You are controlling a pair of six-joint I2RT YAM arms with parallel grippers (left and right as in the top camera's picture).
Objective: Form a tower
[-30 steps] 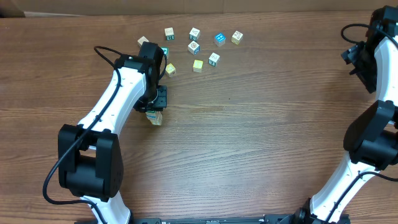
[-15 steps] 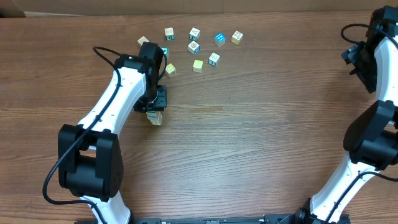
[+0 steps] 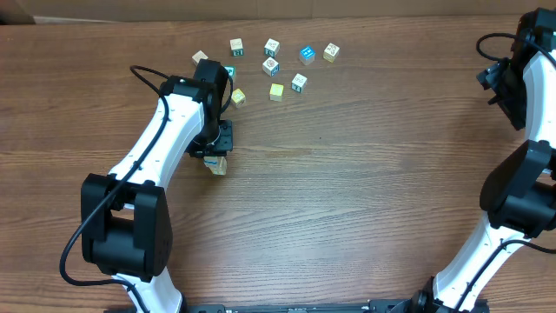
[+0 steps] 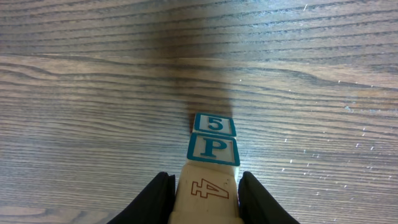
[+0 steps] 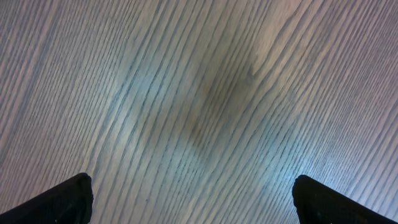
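**Change of state.** Across the last second the overhead view shows no visible displacement. The left arm stays over the same spot on the brown wood-grain table (image 3: 347, 191), and the tower (image 3: 216, 164), a narrow stack of small wooden alphabet cubes, stands where it stood, just in front of the scattered loose letter cubes (image 3: 272, 67). No loose cube has moved. Judgement: the placing step is ending. The top cube looks seated, and release has not visibly begun.

**Tower position.** The tower stands left of the table's centre, directly under the left wrist. The left wrist view shows three cubes in one line:
- the cream cube marked "4" (image 4: 207, 186), nearest the camera
- the teal-bordered cube marked "P" (image 4: 213, 150)
- the teal-bordered cube marked "5" (image 4: 214, 124), farthest from the camera, apparently on the table

The three faces align closely, and the "5" cube sits slightly to the right.

**Left gripper** (image 4: 207, 190). The jaws are drawn in narrow. Each black fingertip (image 4: 163, 186) appears pressed against a side of the cream cube marked "4". It therefore holds the top cube of the tower and touches nothing else.

**Right gripper** (image 5: 193, 190). The jaws are spread fully apart over bare table, well away from the tower. It holds nothing.

**Caution.** Judgement: opening the left jaws unevenly could drag the top cube sideways and topple the stack.
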